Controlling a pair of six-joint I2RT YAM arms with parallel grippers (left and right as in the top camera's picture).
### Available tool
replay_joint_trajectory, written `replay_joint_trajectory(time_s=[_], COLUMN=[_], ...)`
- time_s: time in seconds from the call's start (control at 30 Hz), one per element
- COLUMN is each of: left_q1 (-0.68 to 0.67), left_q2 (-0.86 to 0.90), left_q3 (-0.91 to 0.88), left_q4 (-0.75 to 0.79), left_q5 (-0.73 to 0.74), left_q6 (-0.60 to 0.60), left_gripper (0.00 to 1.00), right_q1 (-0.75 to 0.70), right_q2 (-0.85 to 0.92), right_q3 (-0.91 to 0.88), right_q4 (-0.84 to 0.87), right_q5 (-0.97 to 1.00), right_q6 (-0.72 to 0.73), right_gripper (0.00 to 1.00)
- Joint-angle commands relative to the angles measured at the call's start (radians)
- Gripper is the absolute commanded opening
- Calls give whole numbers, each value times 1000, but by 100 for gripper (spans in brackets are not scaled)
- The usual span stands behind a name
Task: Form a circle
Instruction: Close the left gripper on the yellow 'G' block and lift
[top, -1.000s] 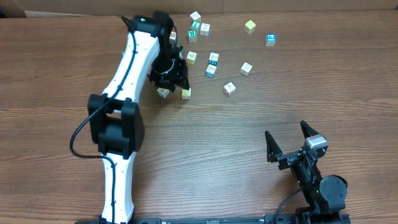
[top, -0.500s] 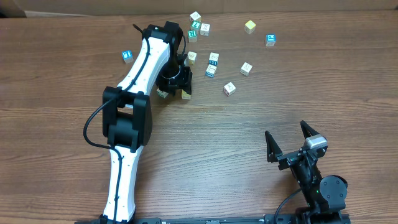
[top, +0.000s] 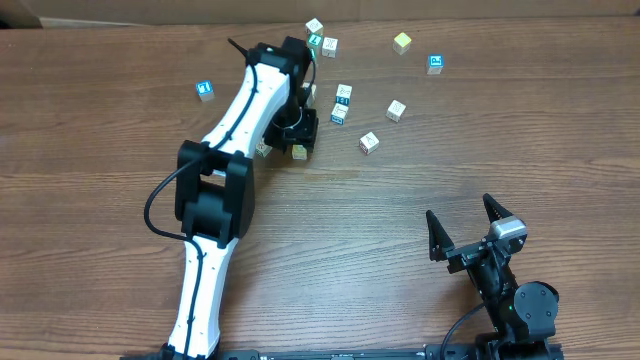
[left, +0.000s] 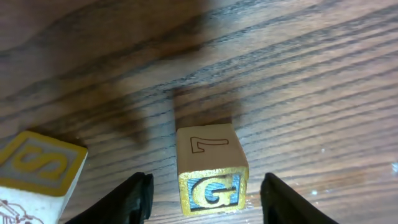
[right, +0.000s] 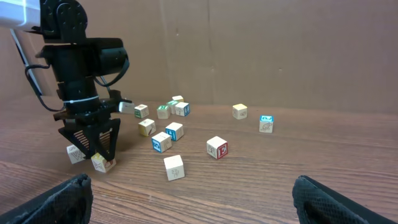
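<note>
1. wood, by the look of it: the cube (left: 208, 165) should be light, stiff and hard, with slightly slick printed faces. take it low, on two opposite flat sides.
2. it is pale, with a 7 on top and a yellow g on blue, framed in yellow.
3. the circle (top: 299, 152) is a loose cluster at the far middle of the desk (top: 100, 150), mostly clear of the left arm.
4. your left pincer (left: 206, 186) straddles the cube, half open with a gap on each side, and holds nothing. your right pincer (top: 460, 212) gapes wide and empty, well apart.
</note>
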Motion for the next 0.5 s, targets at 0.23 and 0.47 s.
replay_joint_trajectory(time_s=[0.23, 0.47], left_q1=[-13, -13], left_q2=[12, 8], left_q3=[2, 3], left_q4=[3, -43], left_q5=[-74, -66], left_q6=[-72, -73], left_gripper=[29, 14], right_q1=[6, 6], right_q2=[-10, -10], right_q3=[-10, -10], right_q4=[5, 5], right_q5=[2, 2], right_q6=[-1, -1], right_gripper=[100, 100])
